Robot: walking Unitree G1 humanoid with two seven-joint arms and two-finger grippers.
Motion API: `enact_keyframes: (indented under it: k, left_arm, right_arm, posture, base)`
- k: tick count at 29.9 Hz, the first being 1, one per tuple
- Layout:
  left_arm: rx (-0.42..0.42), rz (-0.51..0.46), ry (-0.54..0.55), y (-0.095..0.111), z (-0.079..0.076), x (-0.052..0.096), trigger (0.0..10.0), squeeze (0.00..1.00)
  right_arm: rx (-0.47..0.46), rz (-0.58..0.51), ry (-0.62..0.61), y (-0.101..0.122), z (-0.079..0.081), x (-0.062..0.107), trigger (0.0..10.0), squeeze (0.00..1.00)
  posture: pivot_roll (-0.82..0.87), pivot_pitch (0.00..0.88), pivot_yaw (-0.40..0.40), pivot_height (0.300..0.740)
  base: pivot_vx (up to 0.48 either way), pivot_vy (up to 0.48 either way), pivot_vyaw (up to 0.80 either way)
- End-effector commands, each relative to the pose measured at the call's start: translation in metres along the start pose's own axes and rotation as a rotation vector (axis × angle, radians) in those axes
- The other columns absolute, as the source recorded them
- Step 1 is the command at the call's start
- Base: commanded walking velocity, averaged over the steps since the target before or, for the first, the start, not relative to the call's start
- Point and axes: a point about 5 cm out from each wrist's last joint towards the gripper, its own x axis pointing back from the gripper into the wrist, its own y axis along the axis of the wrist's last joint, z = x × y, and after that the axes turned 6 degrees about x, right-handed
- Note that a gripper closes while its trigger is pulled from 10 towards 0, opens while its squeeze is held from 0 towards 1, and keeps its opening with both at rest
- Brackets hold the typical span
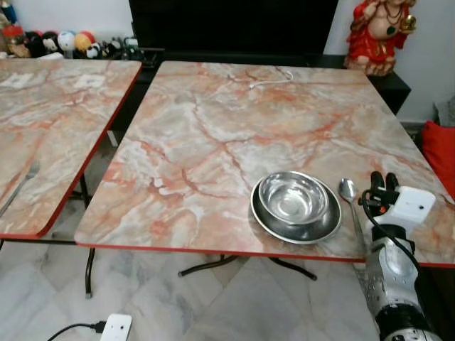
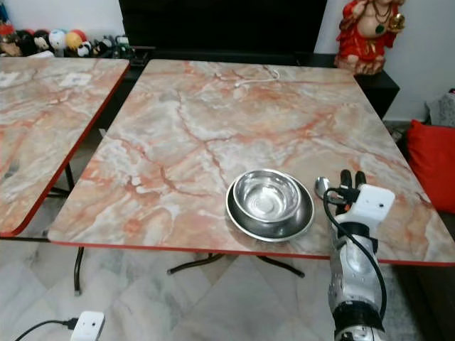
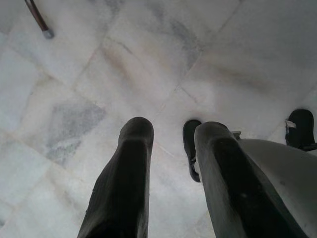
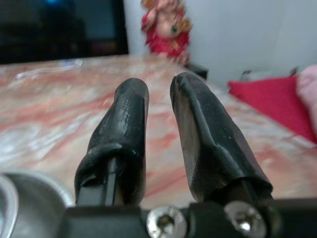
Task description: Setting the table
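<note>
Spoon [image 1: 348, 193] down beside bowl [image 1: 292, 197] on plate [image 1: 264, 219], right gripper [image 1: 383, 180] empty, fingers a little apart; next, maybe fetching that fork [image 1: 21, 186].

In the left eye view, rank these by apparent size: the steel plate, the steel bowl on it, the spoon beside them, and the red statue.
1. Round steel plate
2. Red seated statue, though it stands farther away and is cropped, so unsure
3. Shiny steel bowl
4. Slim steel spoon
</note>
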Motion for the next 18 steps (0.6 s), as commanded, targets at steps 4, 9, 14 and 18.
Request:
enact_keyframes:
  k: [4,9,14,18]
  left_arm:
    - [-0.006,0.017,-0.005,-0.003,0.002,0.001,10.0,0.00]
    - [-0.012,0.009,-0.008,0.001,0.000,0.000,10.0,0.00]
    - [-0.013,0.015,-0.011,0.000,-0.002,-0.001,10.0,0.00]
    - [-0.018,0.020,-0.013,-0.001,0.000,0.000,10.0,0.00]
  right_arm:
    - [0.010,-0.041,-0.011,0.008,-0.003,0.004,10.0,0.00]
    - [0.013,-0.022,-0.031,0.006,-0.007,0.010,10.0,0.00]
    - [0.005,-0.001,-0.034,0.004,-0.001,0.013,10.0,0.00]
    - [-0.004,0.000,-0.028,0.005,0.004,0.013,10.0,0.00]
  posture:
    - [0.07,0.000,-0.017,0.740]
    - [0.07,0.000,-0.012,0.740]
    - [0.07,0.000,-0.006,0.740]
    - [0.07,0.000,-0.004,0.740]
  base:
    - [0.000,0.000,0.00]
    - [0.000,0.000,0.00]
    - [0.000,0.088,0.00]
    - [0.000,0.449,0.00]
